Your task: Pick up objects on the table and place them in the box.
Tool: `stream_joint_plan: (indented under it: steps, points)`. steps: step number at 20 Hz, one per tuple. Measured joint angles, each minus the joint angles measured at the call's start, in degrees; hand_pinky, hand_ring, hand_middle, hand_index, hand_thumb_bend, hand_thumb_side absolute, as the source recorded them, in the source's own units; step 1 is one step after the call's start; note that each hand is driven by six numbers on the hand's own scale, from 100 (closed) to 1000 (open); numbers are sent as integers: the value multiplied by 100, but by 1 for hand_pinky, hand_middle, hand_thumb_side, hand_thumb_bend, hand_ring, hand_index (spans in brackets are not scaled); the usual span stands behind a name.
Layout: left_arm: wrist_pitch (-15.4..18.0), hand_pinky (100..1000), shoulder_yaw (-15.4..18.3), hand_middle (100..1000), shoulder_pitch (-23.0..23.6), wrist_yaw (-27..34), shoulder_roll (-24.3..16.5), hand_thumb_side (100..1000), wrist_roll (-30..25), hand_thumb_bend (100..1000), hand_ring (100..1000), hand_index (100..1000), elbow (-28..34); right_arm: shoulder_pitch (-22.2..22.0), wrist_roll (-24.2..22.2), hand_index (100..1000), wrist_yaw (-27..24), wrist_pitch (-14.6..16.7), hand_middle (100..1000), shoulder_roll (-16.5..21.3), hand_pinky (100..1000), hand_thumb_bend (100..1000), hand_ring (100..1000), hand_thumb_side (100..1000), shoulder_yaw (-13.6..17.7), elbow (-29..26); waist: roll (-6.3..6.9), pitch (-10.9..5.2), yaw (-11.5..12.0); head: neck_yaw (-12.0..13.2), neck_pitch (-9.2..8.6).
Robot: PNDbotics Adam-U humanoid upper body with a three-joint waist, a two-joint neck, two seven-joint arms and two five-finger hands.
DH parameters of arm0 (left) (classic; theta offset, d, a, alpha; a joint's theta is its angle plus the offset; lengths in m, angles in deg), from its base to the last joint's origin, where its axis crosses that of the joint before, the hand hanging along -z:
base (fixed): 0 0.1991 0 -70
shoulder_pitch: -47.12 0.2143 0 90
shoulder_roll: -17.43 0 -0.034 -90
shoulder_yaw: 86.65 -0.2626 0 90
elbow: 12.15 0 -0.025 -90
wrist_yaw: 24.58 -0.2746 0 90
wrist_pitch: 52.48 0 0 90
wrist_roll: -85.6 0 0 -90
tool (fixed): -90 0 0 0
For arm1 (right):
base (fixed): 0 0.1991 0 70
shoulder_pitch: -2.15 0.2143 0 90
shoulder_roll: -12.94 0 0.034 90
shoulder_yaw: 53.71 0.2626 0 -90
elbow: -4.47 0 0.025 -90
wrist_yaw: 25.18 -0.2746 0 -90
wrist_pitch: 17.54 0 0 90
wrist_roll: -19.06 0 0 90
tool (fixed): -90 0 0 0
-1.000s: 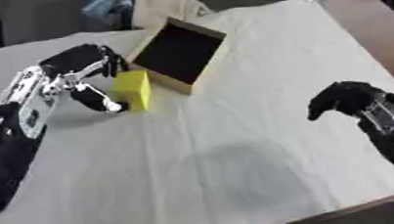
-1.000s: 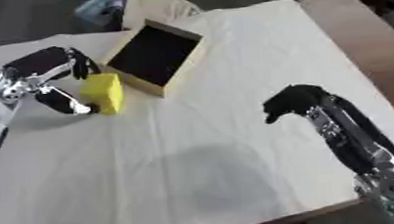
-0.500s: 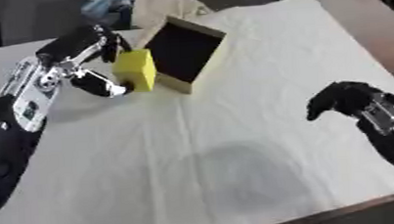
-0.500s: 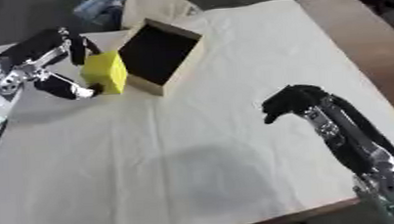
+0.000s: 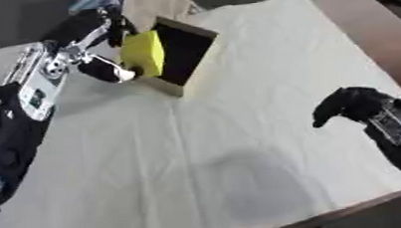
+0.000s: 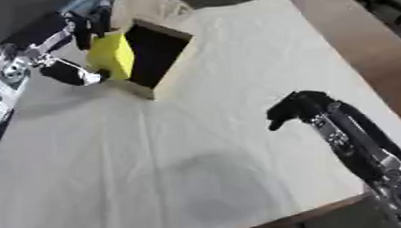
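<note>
Left robot hand (image 5: 95, 47) pinching yellow block (image 5: 143, 53) at box (image 5: 181, 52) rim — place step, next: move over opening, release — right robot hand (image 5: 352, 107) idle, apparently curled empty.

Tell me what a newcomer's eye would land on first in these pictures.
The bright yellow block stands out at once, pinched in the left robot hand at the upper left, held at the near edge of the wooden box with its dark inside. Next comes the right robot hand, black and curled, holding nothing, hanging over the white tablecloth at the right.
</note>
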Motion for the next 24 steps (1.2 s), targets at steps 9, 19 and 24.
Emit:
stream_joint_plan:
  steps: [9, 19, 24]
  points:
    - [-120, 741, 133, 500, -138, -686, 204, 342, 507, 632, 555, 711, -391, 149, -143, 686, -39, 26, 585, -2, 685, 100, 581, 1000, -109, 0, 133, 162, -436, 223, -188]
    - [-474, 738, 327, 500, -152, -1417, 209, 309, 1090, 642, 554, 710, -595, 174, -168, 687, -39, 20, 585, -5, 685, 100, 581, 1000, -114, 0, 184, 187, -496, 251, -212]
    - [-574, 757, 393, 560, -152, -1634, 207, 344, 1215, 687, 604, 772, -679, 174, -168, 687, -39, 19, 585, -5, 685, 100, 581, 1000, -113, 0, 185, 183, -479, 246, -212]
